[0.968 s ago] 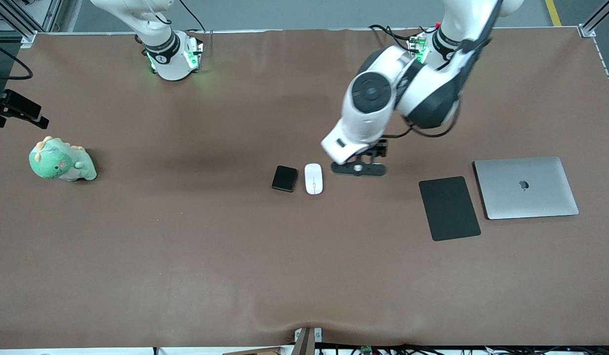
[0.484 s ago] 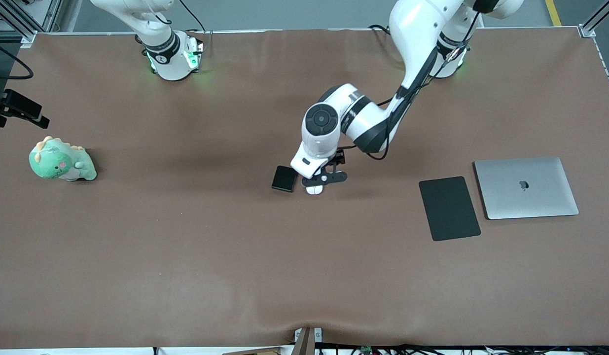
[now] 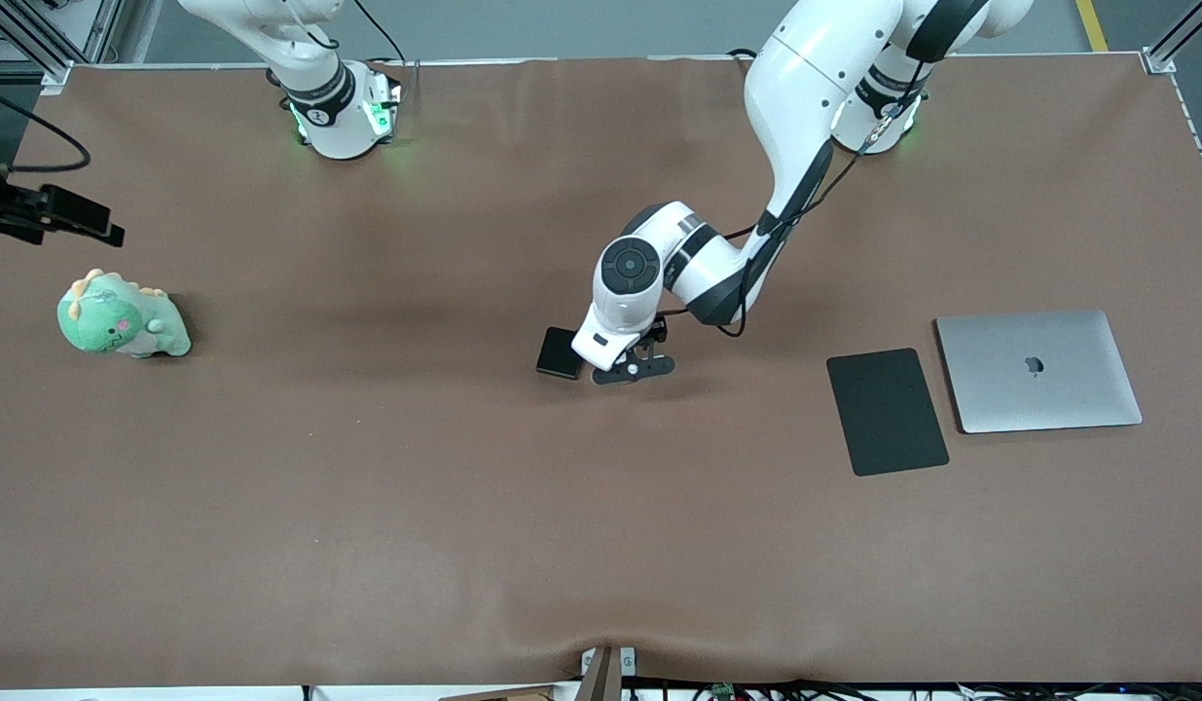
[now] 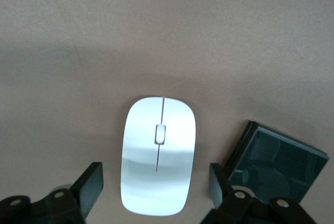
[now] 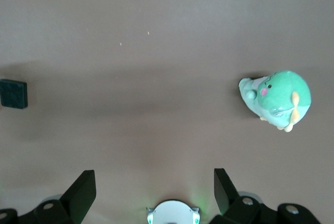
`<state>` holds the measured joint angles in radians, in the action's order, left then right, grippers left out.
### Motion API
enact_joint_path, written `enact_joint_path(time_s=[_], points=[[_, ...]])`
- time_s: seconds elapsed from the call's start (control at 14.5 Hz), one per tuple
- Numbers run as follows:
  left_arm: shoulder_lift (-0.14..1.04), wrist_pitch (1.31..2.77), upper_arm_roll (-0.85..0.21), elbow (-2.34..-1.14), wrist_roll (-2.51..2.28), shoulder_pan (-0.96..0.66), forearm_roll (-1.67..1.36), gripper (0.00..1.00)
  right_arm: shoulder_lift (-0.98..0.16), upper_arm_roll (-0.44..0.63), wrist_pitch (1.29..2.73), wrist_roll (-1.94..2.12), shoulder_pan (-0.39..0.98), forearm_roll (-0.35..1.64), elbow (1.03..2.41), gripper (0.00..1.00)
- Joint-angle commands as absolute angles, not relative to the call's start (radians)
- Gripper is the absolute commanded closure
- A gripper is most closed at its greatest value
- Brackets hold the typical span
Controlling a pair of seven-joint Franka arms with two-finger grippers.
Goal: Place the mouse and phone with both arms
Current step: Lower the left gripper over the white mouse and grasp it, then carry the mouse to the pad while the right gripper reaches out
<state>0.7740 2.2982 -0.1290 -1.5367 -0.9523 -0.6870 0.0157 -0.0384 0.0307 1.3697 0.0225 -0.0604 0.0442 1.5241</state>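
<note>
Two arms share this bench point(image 3: 367, 506), but only one is at the mouse: your left end effector point(image 3: 633, 370) has its fingers spread on either side of the mouse point(image 4: 158, 154), one finger point(image 4: 90, 182) along each long flank with a gap showing on both sides, so nothing is pinched yet. The mouse lies flat on the bench just beside the phone point(image 3: 561, 352), on the side toward the left arm's end of the bench. From the left wrist view one finger point(image 4: 218, 182) stands in the narrow space between mouse and phone, close to the phone's corner. Squeeze slowly and squarely so that finger does not nudge the phone, and keep the fingers low on the glossy shell, since I judge it likely to slip upward under a high pinch. Lift straight up before you travel.

Your right end effector point(image 5: 151, 192) is starting to move, high over the right arm's end of the bench, fingers spread and holding nothing.

Counted: one mouse, one phone, one black mouse pad point(image 3: 887, 411), one silver laptop point(image 3: 1038, 370) just beside that pad, one green plush toy point(image 3: 122, 316) well apart from the mouse
</note>
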Motion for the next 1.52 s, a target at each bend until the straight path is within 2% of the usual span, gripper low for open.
enact_joint_path(time_s=[0.0,0.28,0.35,0.41,0.48,0.62,0.69,1.04,1.24,1.45], points=[[0.811,2.35,-0.12,-1.517,-0.985,-0.703,0.021,0.09,-0.067,0.023,1.333,0.035,-0.072,0.037,1.506,0.0],[0.833,2.358,-0.117,-1.52,-0.983,-0.706,0.037,0.1,-0.115,0.025,1.313,0.031,-0.083,0.037,1.541,0.0],[0.834,2.358,-0.117,-1.519,-0.982,-0.706,0.038,0.17,-0.127,0.023,1.324,0.025,-0.078,0.04,1.549,0.0],[0.841,2.358,-0.117,-1.519,-0.979,-0.706,0.038,0.28,-0.143,0.021,1.327,0.023,-0.075,0.044,1.551,0.0],[0.842,2.358,-0.117,-1.519,-0.979,-0.704,0.038,0.43,-0.15,0.021,1.328,0.021,-0.069,0.055,1.551,0.0],[0.831,2.344,-0.117,-1.52,-0.971,-0.704,0.04,0.81,-0.158,0.021,1.347,0.012,-0.023,0.055,1.551,0.0],[0.821,2.338,-0.115,-1.522,-0.974,-0.703,0.04,0.92,-0.16,0.02,1.356,-0.011,-0.003,0.057,1.551,0.0],[0.646,2.133,-0.103,-1.561,-0.945,-0.6,0.048,0.95,-0.216,0.02,1.436,-0.158,0.147,0.073,1.548,0.0],[0.531,2.089,-0.107,-1.618,-0.784,-0.424,0.048,0.94,-0.259,0.02,1.5,-0.254,0.219,0.103,1.545,0.0],[0.506,2.088,-0.109,-1.652,-0.579,-0.237,0.049,0.94,-0.302,0.02,1.569,-0.337,0.271,0.129,1.545,0.0]])
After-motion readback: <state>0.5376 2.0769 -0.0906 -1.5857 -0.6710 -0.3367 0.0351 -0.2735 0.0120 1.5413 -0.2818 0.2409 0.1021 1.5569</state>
